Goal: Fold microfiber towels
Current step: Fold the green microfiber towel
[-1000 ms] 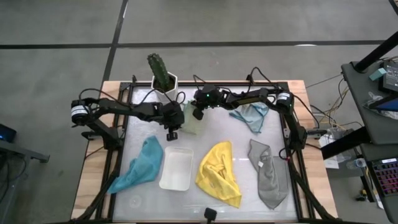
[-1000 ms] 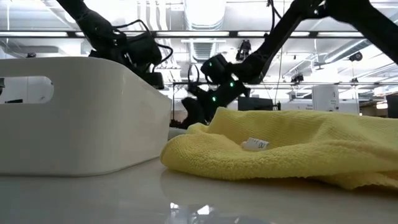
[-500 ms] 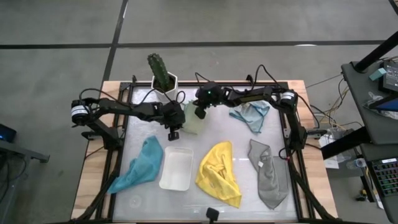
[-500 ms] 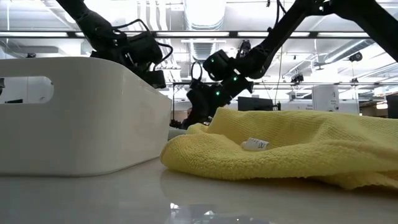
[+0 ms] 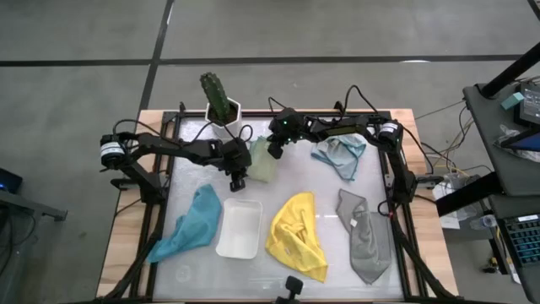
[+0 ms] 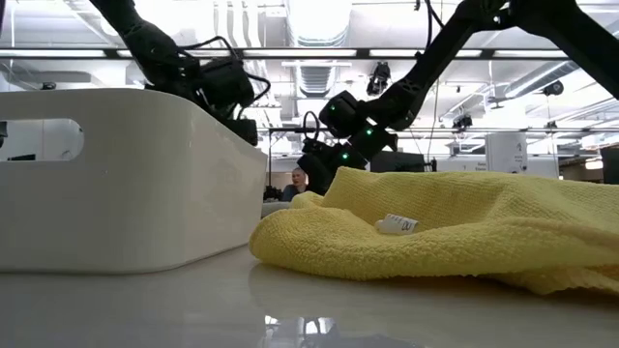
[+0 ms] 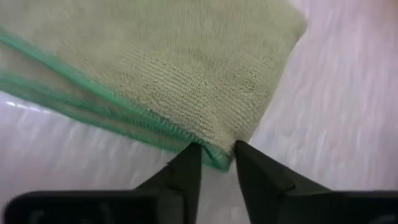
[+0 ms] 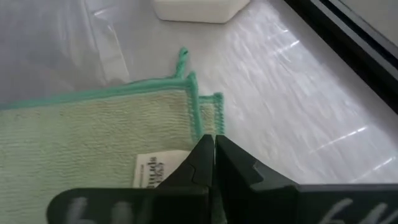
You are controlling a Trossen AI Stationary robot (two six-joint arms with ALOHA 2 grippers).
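Note:
The pale green towel (image 5: 263, 160) lies folded on the table at the far middle, between my two grippers. My left gripper (image 5: 239, 179) is at its near left corner and is opening. My right gripper (image 5: 274, 150) is at its far right corner and is shut on it (image 8: 211, 149). The teal towel (image 5: 192, 224), yellow towel (image 5: 297, 235), grey towel (image 5: 364, 236) and light blue towel (image 5: 342, 154) lie crumpled on the table, untouched. My left gripper has the folded towel's corner at its green stitched edge (image 7: 211, 149) between its two parted fingers. Several layers show there. The towel lies on the table beyond the fingers. My right gripper pinches the towel's corner beside the white label (image 8: 155, 168) between its shut fingers, which slant down from above. Several stitched edges (image 8: 198, 102) lie stacked just past the fingertips. The towel lies flat on the table.
A white tray (image 5: 239, 228) stands between the teal and yellow towels and fills the left of the low view (image 6: 126, 184). A potted cactus (image 5: 221, 105) stands at the far edge, just behind the green towel. Bare table shows near the front edge.
The right gripper has shifted slightly toward the table's right edge with the pale green towel. In the low view the right gripper has sunk a little. It stays shut on the towel, while the left gripper is opening.

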